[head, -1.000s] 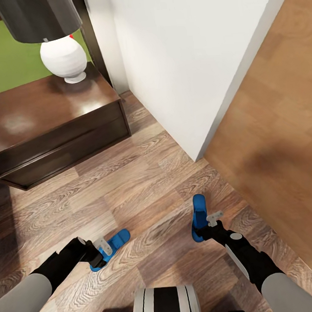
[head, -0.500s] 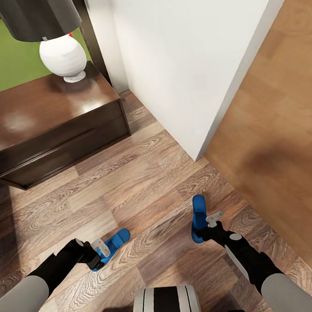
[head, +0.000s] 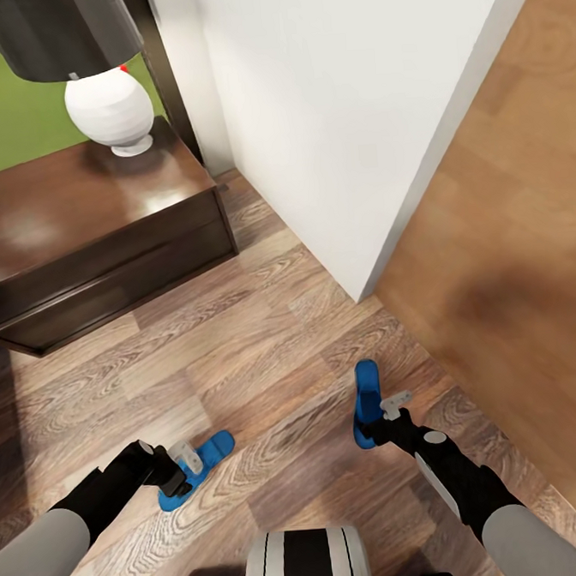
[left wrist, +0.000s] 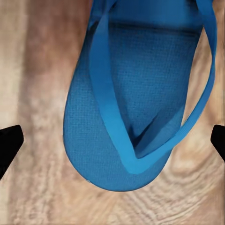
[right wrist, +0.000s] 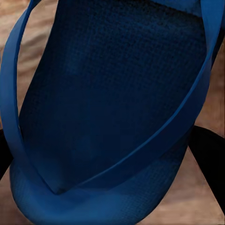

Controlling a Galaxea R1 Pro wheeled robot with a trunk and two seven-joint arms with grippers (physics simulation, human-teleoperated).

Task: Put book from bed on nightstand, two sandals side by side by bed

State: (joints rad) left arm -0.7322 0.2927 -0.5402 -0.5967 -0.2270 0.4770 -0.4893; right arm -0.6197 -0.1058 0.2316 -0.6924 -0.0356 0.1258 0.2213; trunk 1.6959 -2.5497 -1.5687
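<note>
Left gripper (head: 182, 467) lower and nearer the base, open around left sandal (head: 197, 466); right gripper (head: 385, 419) unmoved, gripping right sandal (head: 365, 398).

Wood-plank floor (head: 266, 341) under you.
You had two blue sandals, left (head: 197, 468) and right (head: 365, 400), well apart, plus the nightstand (head: 87, 242).

Bright, even light; nightstand (head: 94, 224) glare (wrist pics soft).

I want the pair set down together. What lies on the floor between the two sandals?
Nothing visible: bare wood floor separates the left sandal, at the left gripper, from the right sandal, at the right gripper.
</note>
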